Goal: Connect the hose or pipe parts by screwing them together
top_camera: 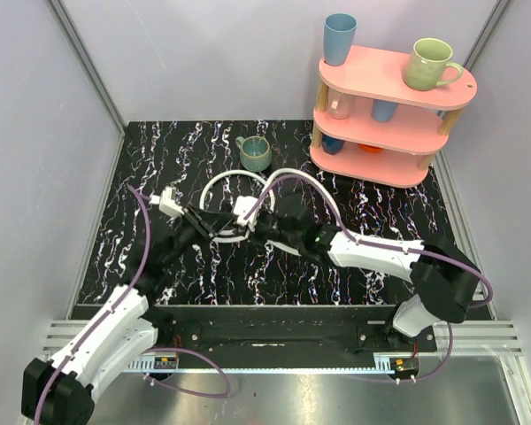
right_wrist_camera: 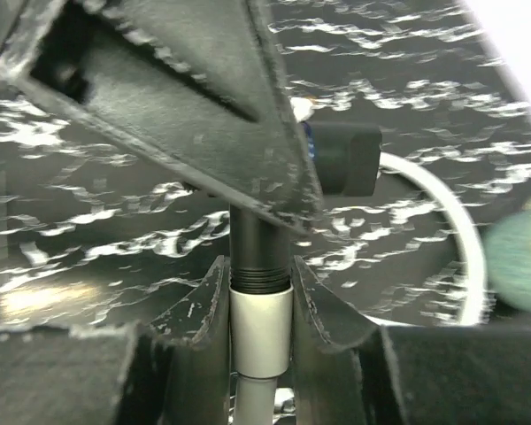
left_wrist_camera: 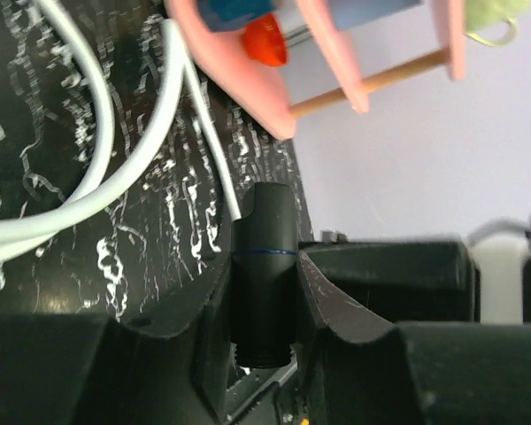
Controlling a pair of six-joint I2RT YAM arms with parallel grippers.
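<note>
Black, white-veined table (top_camera: 159, 266) was seen between pale grey walls, with both arm bases bolted along its near edge. Toward the table's middle the two claws were brought tip to tip. The left claw (left_wrist_camera: 267, 301) was clamped on a black fitting (left_wrist_camera: 267, 230), from which a thin white hose was led away. The right claw (right_wrist_camera: 258, 301) was closed snugly on a white-sleeved fitting (right_wrist_camera: 260, 328), whose black threaded end was pointed at the left claw. Whether the threads were engaged could not be told, the joint being hidden behind the left claw.

The step in hand was judged to be the threading. The fittings would best be kept on one axis, pressed lightly together, and turned by one wrist while the other was held steady, so that cross-threading is avoided.

Just beyond the claws the white hoses (top_camera: 311, 183) lay looped at the table's middle; slack should be left there against twisting. Bare surface was offered toward the left and near edges. A green mug (top_camera: 255, 153) near the far edge and a pink shelf (top_camera: 380, 75) at the far right corner stood well apart.
</note>
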